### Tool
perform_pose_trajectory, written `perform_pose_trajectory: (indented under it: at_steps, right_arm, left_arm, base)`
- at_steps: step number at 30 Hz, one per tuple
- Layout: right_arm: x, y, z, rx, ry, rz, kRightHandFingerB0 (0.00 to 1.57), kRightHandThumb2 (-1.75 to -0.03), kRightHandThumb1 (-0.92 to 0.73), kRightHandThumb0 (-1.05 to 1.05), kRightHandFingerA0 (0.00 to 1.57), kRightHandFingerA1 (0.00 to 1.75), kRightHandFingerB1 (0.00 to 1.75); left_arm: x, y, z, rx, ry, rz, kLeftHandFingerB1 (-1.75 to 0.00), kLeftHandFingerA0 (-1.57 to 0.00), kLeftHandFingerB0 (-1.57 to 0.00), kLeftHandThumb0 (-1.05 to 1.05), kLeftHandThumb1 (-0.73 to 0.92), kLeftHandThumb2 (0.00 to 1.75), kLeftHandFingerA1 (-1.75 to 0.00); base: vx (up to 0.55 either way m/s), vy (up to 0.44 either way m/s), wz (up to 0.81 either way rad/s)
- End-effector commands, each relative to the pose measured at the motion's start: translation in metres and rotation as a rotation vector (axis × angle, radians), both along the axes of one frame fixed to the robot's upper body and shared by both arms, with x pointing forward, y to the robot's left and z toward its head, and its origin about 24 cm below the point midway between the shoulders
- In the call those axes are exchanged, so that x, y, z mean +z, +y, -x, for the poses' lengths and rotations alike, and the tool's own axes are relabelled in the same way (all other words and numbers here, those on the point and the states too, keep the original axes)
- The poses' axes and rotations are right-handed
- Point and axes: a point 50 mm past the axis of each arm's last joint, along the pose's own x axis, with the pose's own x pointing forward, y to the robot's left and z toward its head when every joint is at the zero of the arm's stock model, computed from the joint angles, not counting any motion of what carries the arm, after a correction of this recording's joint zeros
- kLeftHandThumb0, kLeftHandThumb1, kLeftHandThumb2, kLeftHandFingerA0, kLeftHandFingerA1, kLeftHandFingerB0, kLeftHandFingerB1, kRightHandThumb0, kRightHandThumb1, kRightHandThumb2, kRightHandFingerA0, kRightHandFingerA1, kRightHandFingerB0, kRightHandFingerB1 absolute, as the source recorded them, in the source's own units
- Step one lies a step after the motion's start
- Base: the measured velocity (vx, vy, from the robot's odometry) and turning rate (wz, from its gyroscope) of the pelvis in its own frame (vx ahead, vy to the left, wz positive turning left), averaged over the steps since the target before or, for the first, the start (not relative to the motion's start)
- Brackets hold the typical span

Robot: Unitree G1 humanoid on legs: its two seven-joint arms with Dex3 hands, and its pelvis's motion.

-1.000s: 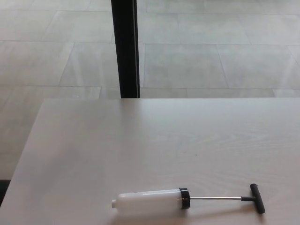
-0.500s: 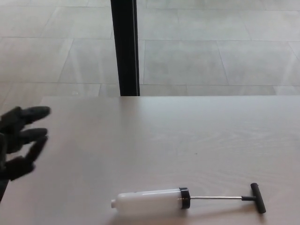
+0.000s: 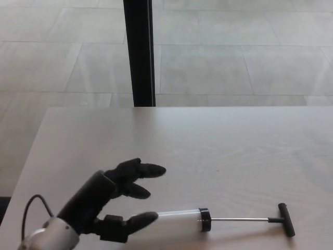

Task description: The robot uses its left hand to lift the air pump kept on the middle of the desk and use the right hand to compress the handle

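— Pale grey floor tiles (image 3: 208, 67) run behind the bench (image 3: 218, 140), and a black post (image 3: 139, 52) stands upright just past its far edge. What do you see nearer in?

— My left hand (image 3: 112, 200) has come in from the lower left corner, low over the light wood surface. Its forearm slants up from that corner, with a white cuff (image 3: 49, 237) at the wrist and a thin black cable (image 3: 30, 208) looping beside it.

— How is that hand set?

— Spread. The two thick fingers (image 3: 143, 172) point to the right above the pump, the thumb (image 3: 138, 220) reaches along the near side, and there is a clear gap between them. I am holding nothing.

— And the air pump?

— The air pump (image 3: 184, 219) lies flat on the bench near its front edge, lengthwise from left to right. Its clear white barrel is on the left, and my thumb covers that end of it in this view; whether the thumb actually touches the barrel I cannot tell. A black collar (image 3: 204, 220) closes the barrel's right end, a thin metal rod (image 3: 237, 220) runs out from it, fully extended, and the black T-handle (image 3: 285, 220) sits at the far right.

— Your right hand?

— Not in view.
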Motion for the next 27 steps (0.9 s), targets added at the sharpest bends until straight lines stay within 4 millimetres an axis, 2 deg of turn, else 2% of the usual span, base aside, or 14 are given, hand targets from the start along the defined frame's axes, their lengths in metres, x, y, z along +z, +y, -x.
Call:
perform_pose_trajectory:
  at_steps: [1,2,3,4,5,7,8,14,15,21,22,25,26,27]
  right_arm:
    - [-0.007,0.018,0.006,0.08,0.062,0.017,0.41,-0.65,-0.86,-0.85,0.59,0.76,0.54]
    - [-0.006,0.018,0.006,0.082,0.061,0.018,0.4,-0.66,-0.85,-0.85,0.6,0.76,0.53]
    - [-0.006,0.019,0.006,0.084,0.059,0.017,0.4,-0.66,-0.85,-0.85,0.6,0.76,0.53]
    - [-0.005,0.019,0.006,0.085,0.057,0.018,0.38,-1.08,-0.66,-0.78,0.59,0.75,0.6]
    - [-0.003,0.02,0.006,0.085,0.056,0.023,0.39,-1.08,-0.66,-0.79,0.6,0.74,0.59]
    - [-0.003,0.02,0.006,0.084,0.06,0.026,0.39,-1.08,-0.66,-0.79,0.6,0.74,0.59]
    - [-0.003,0.02,0.007,0.086,0.059,0.027,0.43,-0.66,-0.85,-0.83,0.62,0.7,0.5]
    - [-0.001,0.022,0.01,0.099,0.055,0.022,0.5,-0.66,-0.84,-0.82,0.65,0.68,0.46]
    - [0.0,0.022,0.011,0.101,0.05,0.02,0.52,-0.65,-0.84,-0.82,0.67,0.68,0.46]
    - [0.005,0.024,0.011,0.104,0.022,0.011,0.57,-0.65,-0.83,-0.79,0.69,0.67,0.45]
    - [0.005,0.025,0.012,0.104,0.022,0.008,0.58,-0.65,-0.82,-0.79,0.69,0.66,0.44]
    - [0.007,0.027,0.012,0.109,0.017,0.004,0.58,-0.66,-0.83,-0.79,0.7,0.65,0.43]
    - [0.008,0.028,0.012,0.112,0.015,0.0,0.58,-0.65,-0.82,-0.79,0.7,0.65,0.43]
    - [0.009,0.028,0.013,0.112,0.01,-0.001,0.52,-1.06,-0.64,-0.75,0.66,0.71,0.56]
  left_arm:
    - [-0.022,-0.033,0.013,-0.088,-0.047,-0.483,-0.46,-0.33,-0.32,-0.73,0.63,0.61,-0.69]
    - [-0.022,-0.034,0.012,-0.095,-0.054,-0.496,-0.54,-0.37,-0.26,-0.74,0.51,0.96,-0.71]
    - [-0.021,-0.034,0.012,-0.102,-0.065,-0.507,-0.54,-0.37,-0.26,-0.74,0.51,0.96,-0.71]
    - [-0.02,-0.035,0.012,-0.102,-0.07,-0.524,-0.46,-0.24,-0.32,-0.73,0.64,0.61,-0.69]
    - [-0.018,-0.036,0.011,-0.105,-0.081,-0.569,-0.44,-0.19,-0.3,-0.74,0.67,0.59,-0.66]
    - [-0.018,-0.036,0.011,-0.109,-0.086,-0.602,-0.44,-0.19,-0.3,-0.74,0.67,0.59,-0.66]
    - [-0.017,-0.036,0.01,-0.124,-0.107,-0.678,-0.42,-0.13,-0.25,-0.78,0.69,0.61,-0.66]
    - [-0.017,-0.033,0.01,-0.129,-0.29,-1.021,-0.41,0.0,-0.13,-0.98,0.75,0.63,-0.35]
    - [-0.017,-0.033,0.009,-0.105,-0.323,-1.042,-0.44,0.0,-0.12,-1.05,0.63,1.02,-0.26]
    - [-0.016,-0.032,0.005,-0.042,-0.416,-1.089,-0.43,0.0,-0.09,-0.99,0.59,0.99,-0.28]
    - [-0.018,-0.033,0.007,-0.042,-0.426,-1.1,-0.37,0.0,-0.17,-0.93,0.68,0.62,-0.4]
    - [-0.02,-0.034,0.009,-0.049,-0.443,-1.127,-0.38,0.0,-0.18,-0.91,0.67,0.62,-0.42]
    - [-0.021,-0.034,0.01,-0.055,-0.457,-1.153,-0.48,-0.03,-0.14,-0.93,0.55,0.95,-0.33]
    - [-0.023,-0.034,0.012,-0.049,-0.479,-1.152,-0.48,-0.02,-0.15,-0.87,0.5,0.93,-0.38]
  base:
    - [0.0,0.0,0.0]
    - [0.0,0.0,0.0]
    - [0.0,0.0,0.0]
    - [0.0,0.0,0.0]
    - [0.0,0.0,0.0]
    - [0.0,0.0,0.0]
    - [0.0,0.0,0.0]
    - [0.0,0.0,0.0]
    - [0.0,0.0,0.0]
    - [0.0,0.0,0.0]
    - [0.0,0.0,0.0]
    - [0.0,0.0,0.0]
    - [0.0,0.0,0.0]
    - [0.0,0.0,0.0]
